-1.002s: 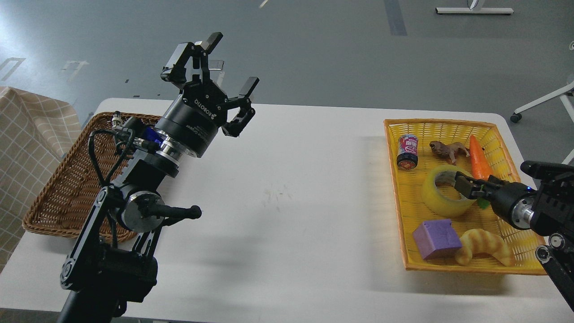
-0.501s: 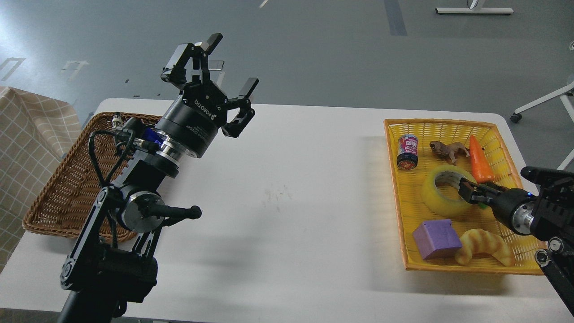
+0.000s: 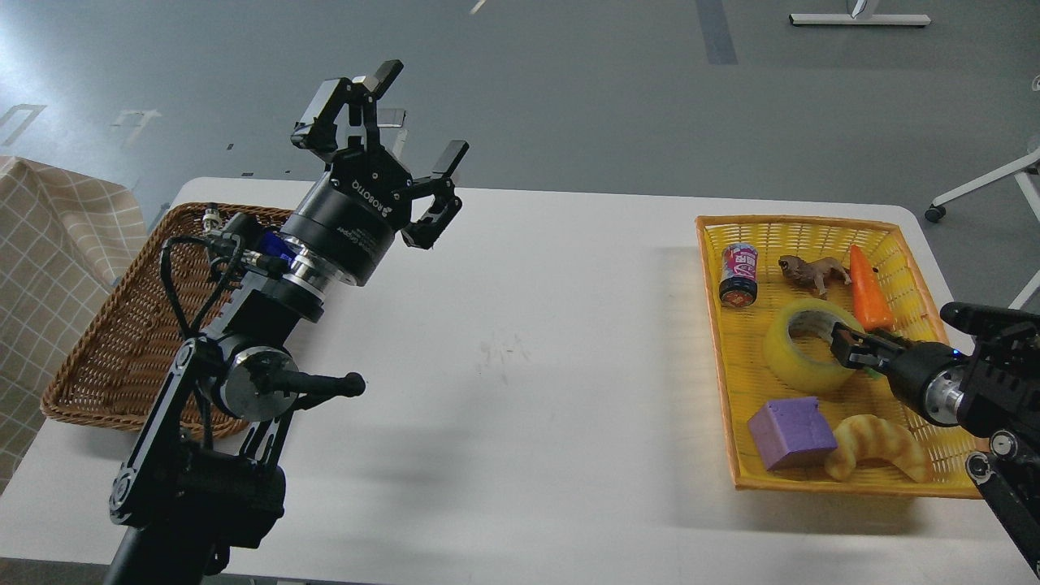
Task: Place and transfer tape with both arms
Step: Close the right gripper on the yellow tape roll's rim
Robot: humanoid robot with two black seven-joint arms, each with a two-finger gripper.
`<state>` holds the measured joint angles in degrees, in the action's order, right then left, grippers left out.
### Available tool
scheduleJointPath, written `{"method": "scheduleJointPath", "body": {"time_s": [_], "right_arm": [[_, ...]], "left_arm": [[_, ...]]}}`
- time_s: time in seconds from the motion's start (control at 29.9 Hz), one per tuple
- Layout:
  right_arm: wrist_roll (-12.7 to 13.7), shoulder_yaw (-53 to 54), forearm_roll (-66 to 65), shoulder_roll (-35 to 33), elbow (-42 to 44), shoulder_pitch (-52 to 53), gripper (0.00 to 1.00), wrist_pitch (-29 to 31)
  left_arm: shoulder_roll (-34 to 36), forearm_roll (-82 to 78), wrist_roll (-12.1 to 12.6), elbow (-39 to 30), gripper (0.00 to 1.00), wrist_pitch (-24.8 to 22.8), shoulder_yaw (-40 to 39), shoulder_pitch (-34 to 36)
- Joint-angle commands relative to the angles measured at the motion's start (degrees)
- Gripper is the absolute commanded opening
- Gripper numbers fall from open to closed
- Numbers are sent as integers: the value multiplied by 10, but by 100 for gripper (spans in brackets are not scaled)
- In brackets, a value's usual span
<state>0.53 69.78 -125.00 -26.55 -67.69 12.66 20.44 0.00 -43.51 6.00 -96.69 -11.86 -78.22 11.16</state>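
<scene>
The right hand [image 3: 845,348] reaches in from the right edge, low over the yellow basket [image 3: 812,223], and its dark fingertips sit right at the near-right rim of the tape [image 3: 800,355]. The roll lies flat in the middle of the basket, its pale core facing up, directly in front of that hand. One finger seems to dip toward the core opening while the other lies at the outer wall, but the fingers are small and dark here, so I cannot tell whether they pinch the roll or merely touch it.

Around the hand: the carrot [image 3: 868,288] lies just beyond it, the toy animal [image 3: 812,270] and the can [image 3: 738,275] farther off past the tape, the purple block [image 3: 790,432] and the croissant [image 3: 877,445] on the near side.

Over on the other side, the left hand [image 3: 406,130] hangs high above the worktop [image 3: 528,366], well apart from the tape, fingers spread wide and holding nothing. The brown wicker basket [image 3: 106,341] lies behind and below that arm.
</scene>
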Motion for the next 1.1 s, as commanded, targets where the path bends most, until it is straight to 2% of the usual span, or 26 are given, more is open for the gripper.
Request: {"method": "scheduleJointPath", "body": {"time_s": [0.0, 0.23, 0.37, 0.53, 0.74, 1.07], "right_arm": [[-1, 1, 0, -1, -2, 1, 53, 0], [-1, 1, 0, 0, -2, 1, 48, 1], [-1, 0, 0, 2, -2, 1, 31, 1], [-1, 1, 0, 5, -5, 1, 21, 1], [-1, 0, 0, 5, -5, 1, 16, 2], [-3, 5, 0, 5, -12, 1, 15, -3]], "left_arm": [[0, 0, 0, 0, 98, 0, 1, 1], [0, 0, 1, 0, 98, 0, 1, 1], [0, 0, 1, 0, 98, 1, 1, 1], [0, 0, 2, 0, 98, 2, 1, 0], [0, 0, 1, 0, 98, 3, 1, -1], [0, 0, 1, 1, 98, 3, 1, -3]]}}
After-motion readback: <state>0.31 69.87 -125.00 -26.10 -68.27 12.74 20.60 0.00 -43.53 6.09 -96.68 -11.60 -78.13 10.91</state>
